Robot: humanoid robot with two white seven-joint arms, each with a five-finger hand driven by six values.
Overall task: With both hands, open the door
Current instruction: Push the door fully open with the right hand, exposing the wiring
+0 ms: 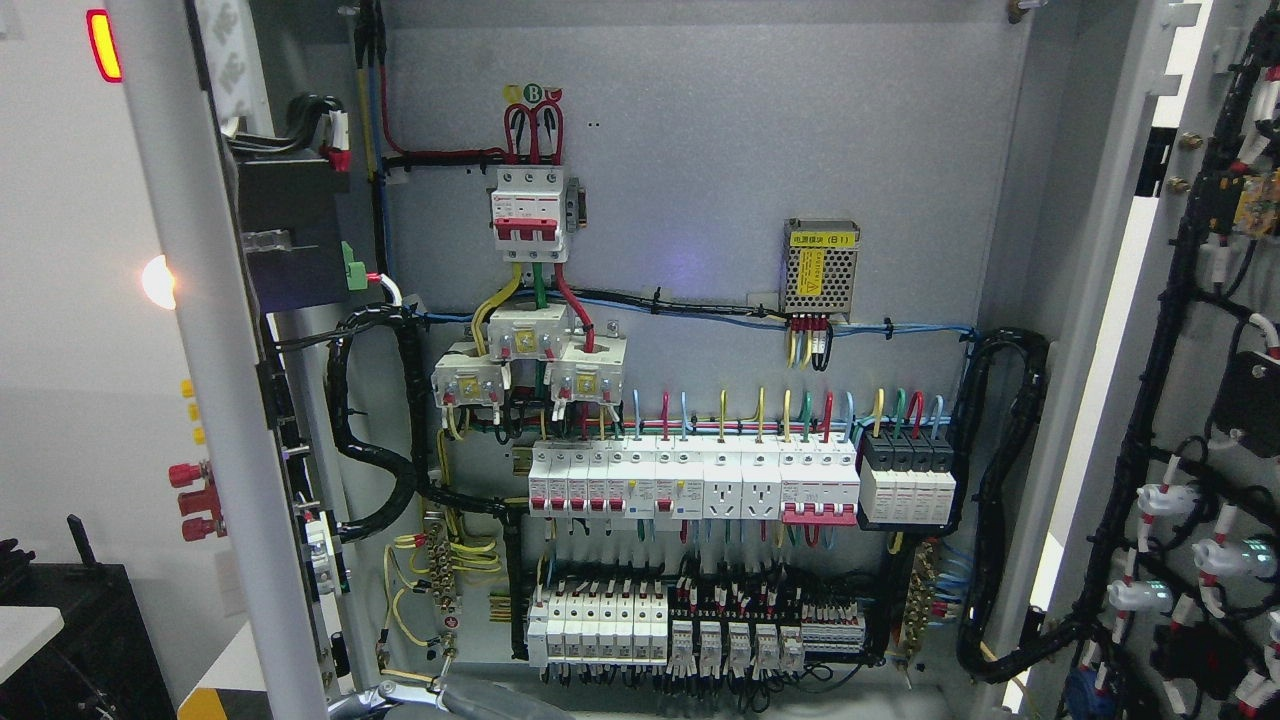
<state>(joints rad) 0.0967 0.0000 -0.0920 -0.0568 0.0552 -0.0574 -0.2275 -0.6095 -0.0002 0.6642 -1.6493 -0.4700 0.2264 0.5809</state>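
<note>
At the near bottom edge a grey robot arm [470, 697] shows, fingers unseen; both doors, left door [215, 400] and right door [1190, 400], stand wide, but opening seems unfinished; next, push the left door further open.

Cabinet [700, 150]: both doors swung wide open
Left door [200, 400]: edge-on
Right door [1200, 400]: wiring visible
Breakers [690, 480]: in rows inside

From my remote feed: a plain pale grey wall [70, 380] at far left, a round warm light glare [158, 282] on it, a black box-shaped case [85, 640] below.
</note>
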